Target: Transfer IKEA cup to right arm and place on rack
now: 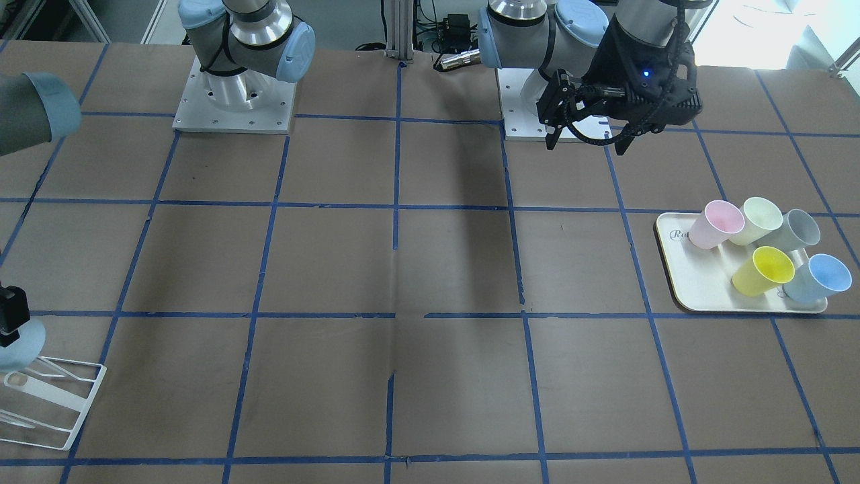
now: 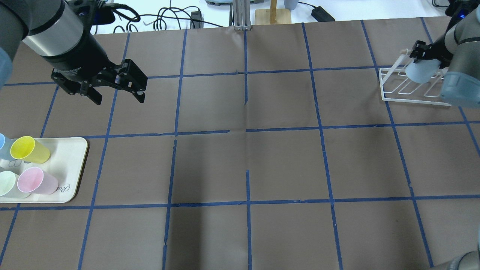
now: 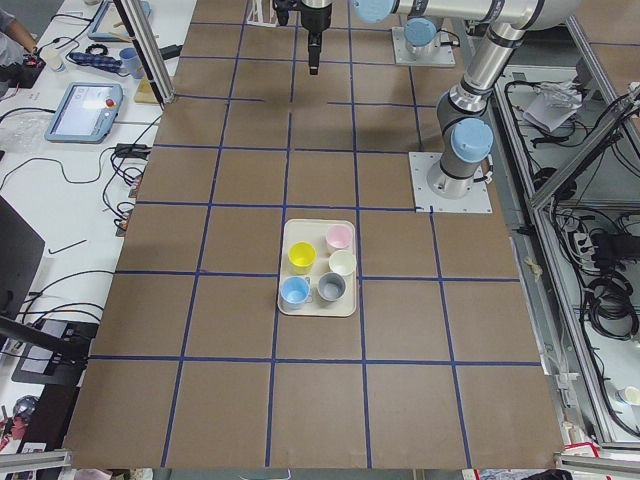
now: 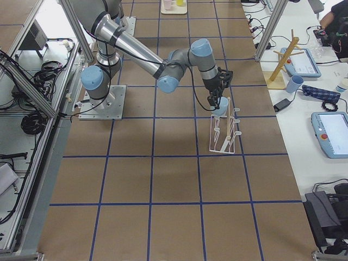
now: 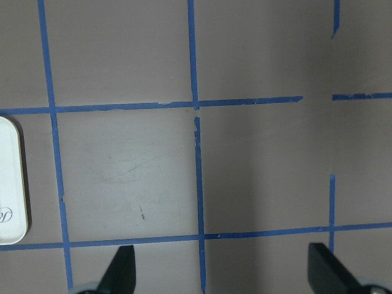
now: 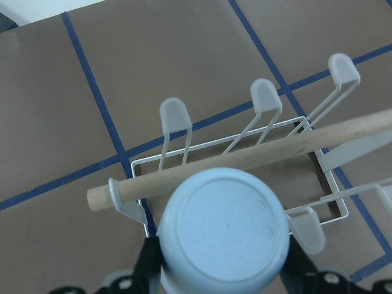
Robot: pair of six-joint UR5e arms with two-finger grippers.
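Observation:
The IKEA cup (image 2: 422, 72), a pale sky-blue tumbler, is pinched in my right gripper (image 2: 423, 60) over the near end of the white wire rack (image 2: 393, 98). In the right wrist view the cup's base (image 6: 223, 233) faces the camera, with black fingers (image 6: 147, 264) on both sides. Rack prongs (image 6: 174, 117) and a wooden dowel (image 6: 257, 157) lie just beyond it. I cannot tell whether cup and rack touch. The front view shows the cup (image 1: 20, 344) at its left edge above the rack (image 1: 67, 403). My left gripper (image 2: 120, 98) hangs open and holds nothing, far from the cup, over bare table.
A cream tray (image 1: 678, 282) on the robot's left carries several tumblers standing upright, among them a yellow one (image 1: 762, 270) and a second light-blue one (image 1: 820, 277). Brown paper with a blue tape grid covers the table (image 2: 247, 165). Both arm bases stand at the robot's edge.

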